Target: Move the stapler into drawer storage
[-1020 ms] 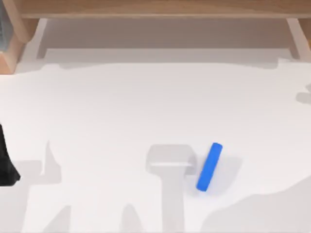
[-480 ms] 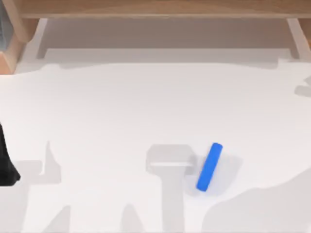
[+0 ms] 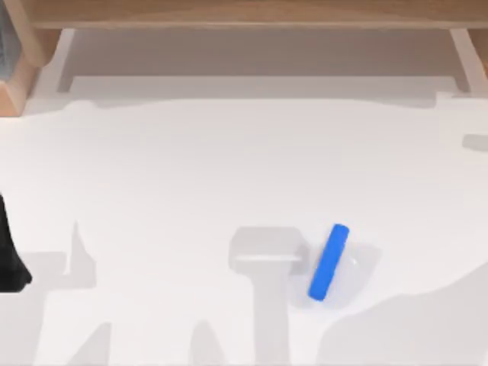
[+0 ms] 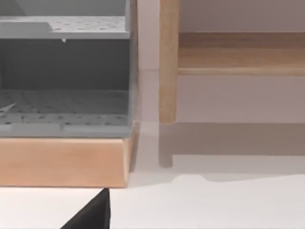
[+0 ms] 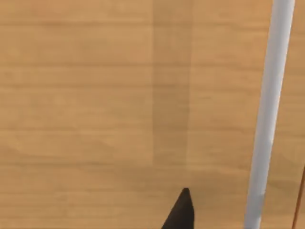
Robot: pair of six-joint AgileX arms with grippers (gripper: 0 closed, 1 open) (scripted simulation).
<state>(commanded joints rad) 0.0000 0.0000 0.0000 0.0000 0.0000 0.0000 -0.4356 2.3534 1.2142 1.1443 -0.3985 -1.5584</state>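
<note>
A white desk [image 3: 191, 175] spreads wide. A wooden shelf frame [image 3: 244, 14] runs along its far edge. A grey perforated tray [image 4: 64, 112] sits on a wooden base [image 4: 64, 162].

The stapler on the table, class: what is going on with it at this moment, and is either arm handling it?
Nothing grips the stapler. It lies loose on the white table, right of centre in the top view, tilted a little off upright. The left arm sits at the table's left edge, well away from it. In the left wrist view a grey drawer unit on a wooden base stands ahead. The right wrist view faces a wooden surface. The move into storage has not begun.
</note>
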